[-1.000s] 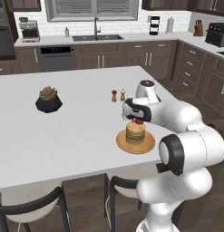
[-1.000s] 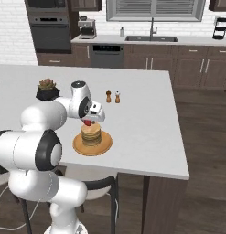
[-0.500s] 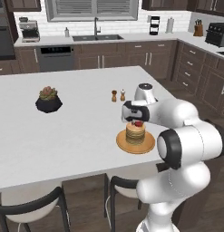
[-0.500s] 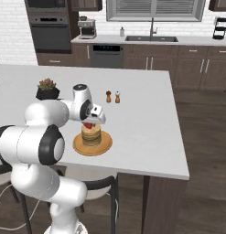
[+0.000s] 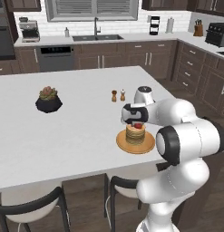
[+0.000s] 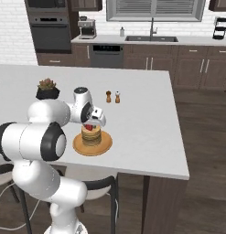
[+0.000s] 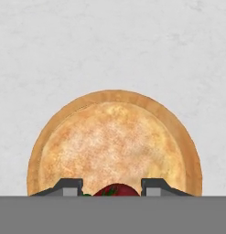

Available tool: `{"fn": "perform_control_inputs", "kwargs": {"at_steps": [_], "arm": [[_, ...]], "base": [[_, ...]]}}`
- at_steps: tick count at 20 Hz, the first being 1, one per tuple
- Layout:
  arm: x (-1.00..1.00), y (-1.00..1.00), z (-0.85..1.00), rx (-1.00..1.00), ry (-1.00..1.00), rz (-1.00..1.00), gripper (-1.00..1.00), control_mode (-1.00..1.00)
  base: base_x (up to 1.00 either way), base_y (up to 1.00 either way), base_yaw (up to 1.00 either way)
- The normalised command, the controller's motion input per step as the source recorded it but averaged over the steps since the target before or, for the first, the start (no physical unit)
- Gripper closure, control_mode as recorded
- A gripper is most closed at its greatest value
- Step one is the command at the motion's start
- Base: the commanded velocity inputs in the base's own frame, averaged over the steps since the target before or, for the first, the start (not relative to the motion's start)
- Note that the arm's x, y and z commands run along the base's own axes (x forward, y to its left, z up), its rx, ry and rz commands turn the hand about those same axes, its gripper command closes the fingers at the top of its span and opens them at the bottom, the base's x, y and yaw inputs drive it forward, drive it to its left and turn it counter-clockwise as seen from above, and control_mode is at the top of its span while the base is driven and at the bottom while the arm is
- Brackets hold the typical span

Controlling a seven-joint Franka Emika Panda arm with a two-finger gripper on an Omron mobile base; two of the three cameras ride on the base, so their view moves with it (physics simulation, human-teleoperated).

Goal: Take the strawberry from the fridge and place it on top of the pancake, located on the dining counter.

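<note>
Left base view shows, from left to right, a black pot with a plant (image 5: 48,99), two small shakers (image 5: 118,95), and then the pancake (image 5: 135,132) on its orange-brown plate (image 5: 123,143) near the front edge of the bench (image 5: 63,136). The end effector (image 5: 137,121) hangs directly over the stack, grasping the strawberry (image 5: 138,125) between its fingertips (image 7: 68,187). The fetching from the fridge seems finished. What remains, I judge, is lowering a little, releasing the fruit and retreating.
</note>
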Motion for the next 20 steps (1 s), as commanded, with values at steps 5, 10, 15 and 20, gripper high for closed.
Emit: {"fn": "perform_control_inputs", "kwargs": {"at_steps": [5,10,15,20], "arm": [[0.07,0.0,0.01,0.0,0.0,0.0,1.0,-1.0],[0.21,-0.01,0.05,0.0,0.0,0.0,1.0,-1.0],[0.08,0.0,0.03,0.0,0.0,0.0,1.0,-1.0],[0.0,0.0,0.0,0.0,0.0,0.0,1.0,-1.0]], "base": [[0.0,0.0,0.0],[0.0,0.0,0.0],[0.0,0.0,0.0],[0.0,0.0,0.0]]}}
